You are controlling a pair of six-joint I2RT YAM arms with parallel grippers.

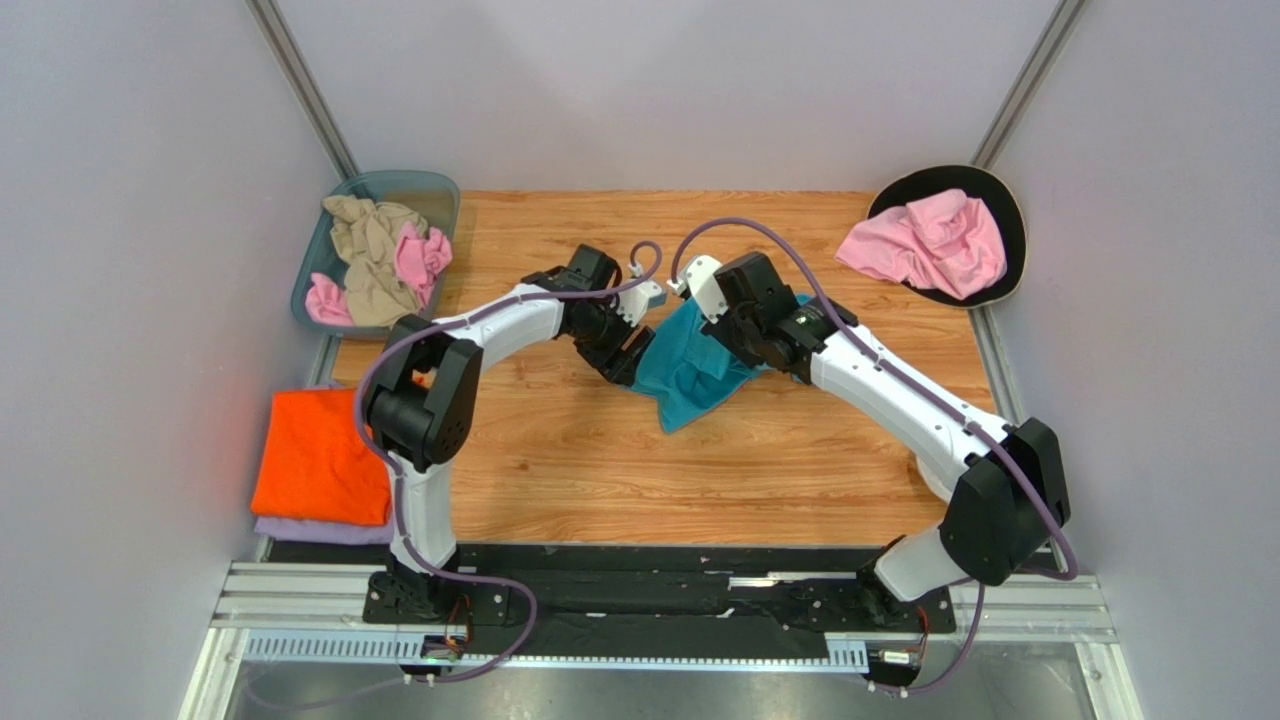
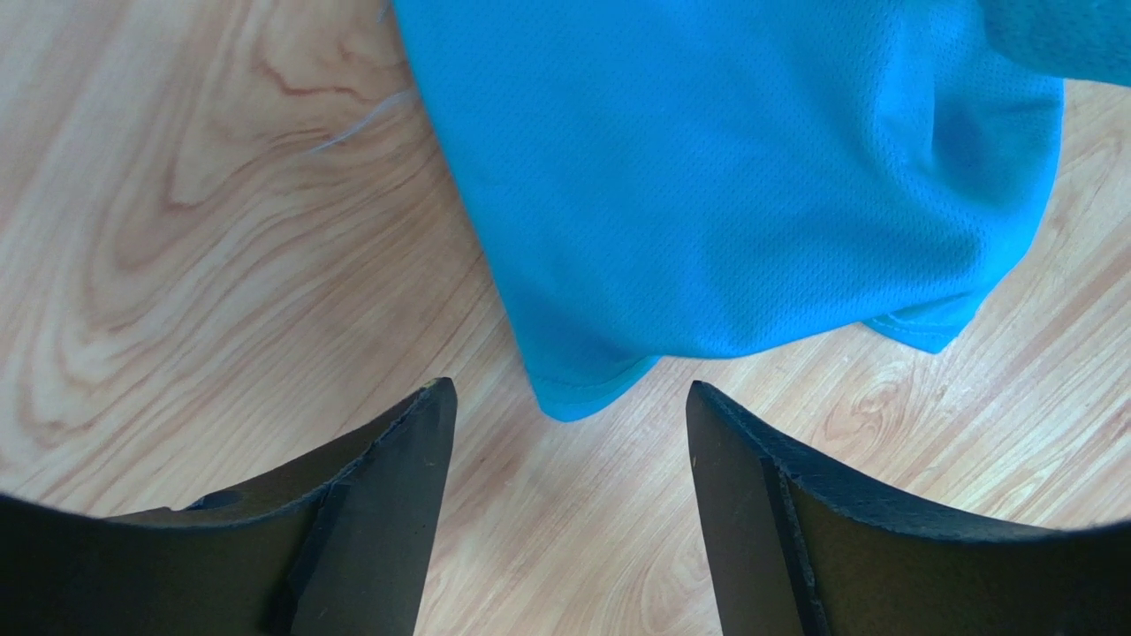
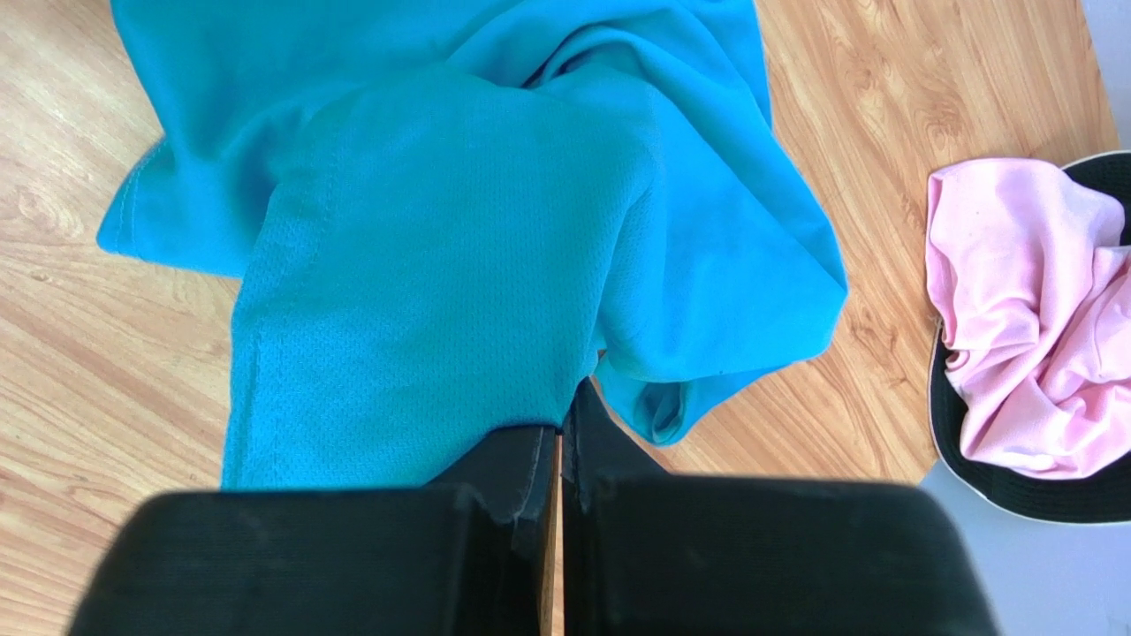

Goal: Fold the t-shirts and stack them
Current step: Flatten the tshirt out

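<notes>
A teal t-shirt (image 1: pixel 688 375) hangs crumpled over the middle of the wooden table. My right gripper (image 1: pixel 721 327) is shut on its upper edge; in the right wrist view the closed tips (image 3: pixel 567 414) vanish into the teal cloth (image 3: pixel 438 252). Just to the shirt's left, my left gripper (image 1: pixel 625 357) is open. In the left wrist view its gap (image 2: pixel 568 387) frames a lower corner of the teal t-shirt (image 2: pixel 744 172), with neither finger touching it. A folded orange t-shirt (image 1: pixel 316 450) lies on a lavender one (image 1: pixel 323 531) at the left edge.
A teal basket (image 1: pixel 436 192) at the back left holds crumpled beige (image 1: pixel 368 240) and pink (image 1: pixel 424 258) t-shirts. At the back right a pink t-shirt (image 1: pixel 932 243) lies on a black round dish (image 1: pixel 1004 203), also visible in the right wrist view (image 3: pixel 956 444).
</notes>
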